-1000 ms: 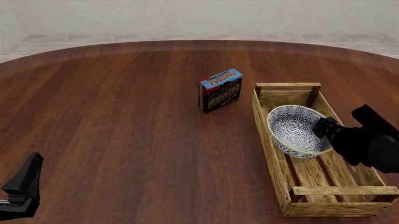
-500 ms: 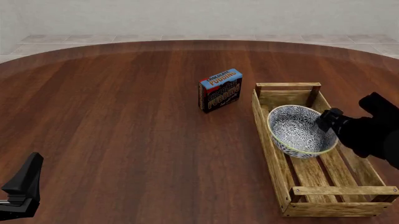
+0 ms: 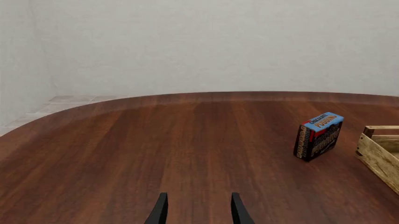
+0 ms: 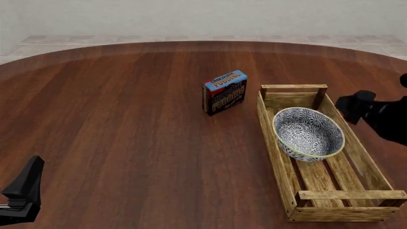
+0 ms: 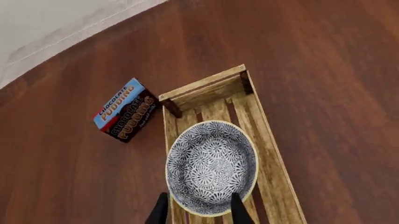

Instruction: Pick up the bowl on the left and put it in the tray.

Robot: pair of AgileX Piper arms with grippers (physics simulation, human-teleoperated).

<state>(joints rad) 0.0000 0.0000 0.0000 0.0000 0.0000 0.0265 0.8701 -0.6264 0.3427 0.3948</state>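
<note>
The bowl is seated inside the tray, toward its far end. The right gripper, fingers parted and empty, is held above the bowl's right rim; a clear retreat remains.

Pudding box stands just beside tray.

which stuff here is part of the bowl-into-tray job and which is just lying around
Part of the job:
- bowl, resting inside the tray
- tray
- right pincer, open, above the tray

Just lying about:
- pudding box
- left pincer, open, idle
</note>
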